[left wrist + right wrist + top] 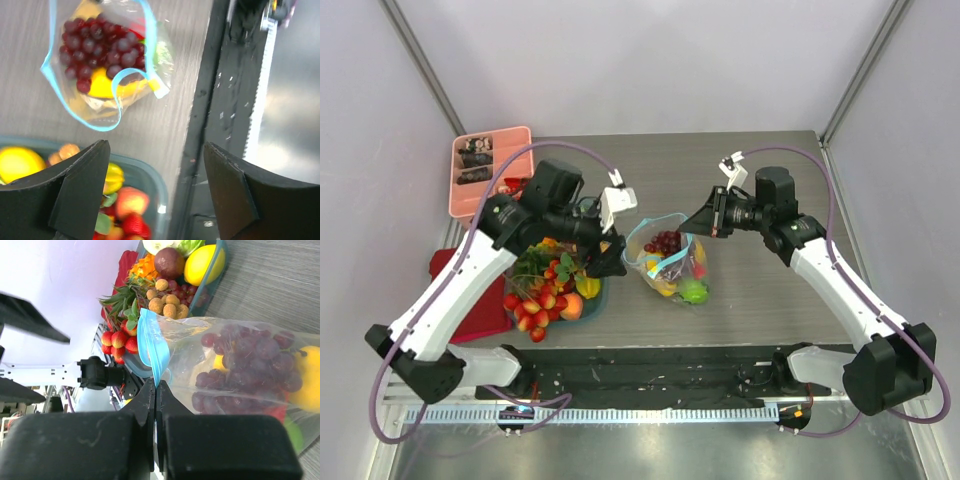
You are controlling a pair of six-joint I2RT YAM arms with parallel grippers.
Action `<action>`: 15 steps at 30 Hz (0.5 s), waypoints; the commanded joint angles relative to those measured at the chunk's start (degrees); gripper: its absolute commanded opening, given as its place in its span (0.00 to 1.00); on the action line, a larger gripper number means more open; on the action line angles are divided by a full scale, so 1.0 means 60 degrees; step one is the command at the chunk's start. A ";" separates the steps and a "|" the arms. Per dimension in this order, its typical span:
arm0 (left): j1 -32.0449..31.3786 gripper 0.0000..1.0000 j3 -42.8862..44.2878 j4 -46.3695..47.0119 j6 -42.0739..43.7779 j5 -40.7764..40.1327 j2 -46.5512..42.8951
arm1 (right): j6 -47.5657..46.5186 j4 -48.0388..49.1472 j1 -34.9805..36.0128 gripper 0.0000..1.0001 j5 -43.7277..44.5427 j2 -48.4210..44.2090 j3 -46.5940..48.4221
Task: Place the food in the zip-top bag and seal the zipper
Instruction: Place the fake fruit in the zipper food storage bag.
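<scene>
Grip on the zipper: right gripper clamped, left gripper gaping.
We see the right gripper's jaws closed flat on the teal strip at the mouth of the zip-top bag, which lies mid-table, just right of the blue tub. Purple grapes and a yellow fruit sit inside it. Our left gripper hangs wide open and empty above the tub's right rim; more food is heaped in the tub.
</scene>
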 commanded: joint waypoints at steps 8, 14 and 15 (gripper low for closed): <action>-0.0145 0.66 0.0053 0.0307 0.1268 -0.1176 0.0835 | -0.0957 -0.0255 0.0033 0.01 -0.0243 -0.0625 0.0602; 0.1309 0.77 -0.0733 0.0097 0.1335 -0.2537 0.0502 | -0.1048 -0.0433 0.0047 0.01 0.0037 -0.0714 0.0207; 0.1441 0.81 -0.0924 0.0141 0.1702 -0.2683 0.0457 | -0.0961 -0.0404 0.0033 0.01 0.0023 -0.0627 0.0192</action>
